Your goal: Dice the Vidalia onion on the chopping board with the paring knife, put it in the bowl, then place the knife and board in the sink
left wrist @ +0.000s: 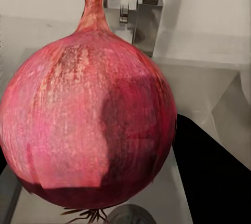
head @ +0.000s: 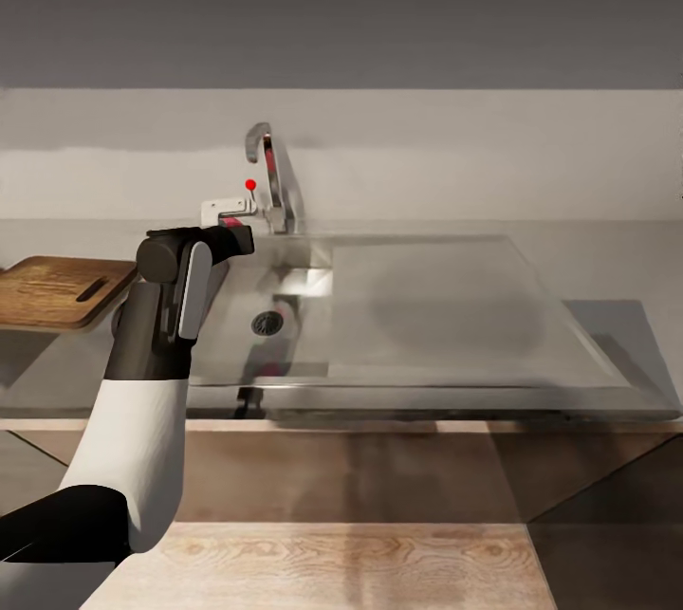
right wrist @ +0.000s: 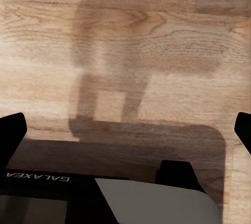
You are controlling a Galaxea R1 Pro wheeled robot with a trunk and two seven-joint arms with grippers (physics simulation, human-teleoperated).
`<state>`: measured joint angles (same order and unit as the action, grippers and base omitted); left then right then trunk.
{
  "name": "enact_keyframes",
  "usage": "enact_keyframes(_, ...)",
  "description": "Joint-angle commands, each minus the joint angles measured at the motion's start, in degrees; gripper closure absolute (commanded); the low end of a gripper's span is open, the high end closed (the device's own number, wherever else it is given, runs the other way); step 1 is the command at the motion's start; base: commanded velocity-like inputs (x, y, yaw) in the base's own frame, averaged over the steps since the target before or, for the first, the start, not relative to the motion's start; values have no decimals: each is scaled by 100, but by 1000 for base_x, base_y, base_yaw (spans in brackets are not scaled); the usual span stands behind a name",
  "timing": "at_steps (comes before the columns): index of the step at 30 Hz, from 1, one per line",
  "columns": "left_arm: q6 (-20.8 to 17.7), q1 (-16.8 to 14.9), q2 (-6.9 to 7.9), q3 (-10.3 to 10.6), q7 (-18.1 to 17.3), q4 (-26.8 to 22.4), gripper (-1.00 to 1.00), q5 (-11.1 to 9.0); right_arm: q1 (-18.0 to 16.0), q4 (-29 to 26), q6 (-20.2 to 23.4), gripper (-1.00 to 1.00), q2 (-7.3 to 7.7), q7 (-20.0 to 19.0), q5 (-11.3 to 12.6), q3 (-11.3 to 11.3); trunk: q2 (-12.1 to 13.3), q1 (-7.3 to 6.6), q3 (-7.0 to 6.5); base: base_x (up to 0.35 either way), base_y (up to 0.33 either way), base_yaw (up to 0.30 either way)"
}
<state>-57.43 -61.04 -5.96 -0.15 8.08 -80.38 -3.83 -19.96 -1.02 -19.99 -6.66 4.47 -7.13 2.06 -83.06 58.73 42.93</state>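
Onion: your left gripper (head: 237, 238) grips the Vidalia onion (left wrist: 89, 125) above the sink (head: 427, 306).
Right gripper (right wrist: 125, 125): fingers spread over wood floor (right wrist: 157, 41).
Writing: "GALAXEA", seen inverted.

We saw our left arm (head: 142, 420) built of a smooth white forearm sleeve that ended in a matte dark grey wrist section. A rounded black joint housing sat above it, with a pale grey, pill-shaped panel set into its side. The left hand (head: 232, 238) was black and blocky. Lower down, a black upper-arm segment met a white one.

In the right wrist view, the right hand (right wrist: 125, 130) showed two black fingertips (right wrist: 11, 130) at the frame's edges. Our dark base carried white "GALAXEA" lettering, upside down, beside a light grey panel.
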Motion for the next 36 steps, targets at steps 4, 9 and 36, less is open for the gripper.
enact_keyframes(4,-22,-4,-2,-2,37,-4,100,-39,-4,5,-13,-100,-2,36,-60,22,-2,0,-32,0,0,0)
enact_keyframes(9,-22,-4,-2,-3,38,-4,100,-39,-6,5,-11,-100,-2,36,-60,22,-2,0,-77,0,0,0)
enact_keyframes(36,-22,-4,-2,-3,39,-4,100,-39,-7,5,-13,-100,7,43,-60,22,-2,0,-321,0,0,0)
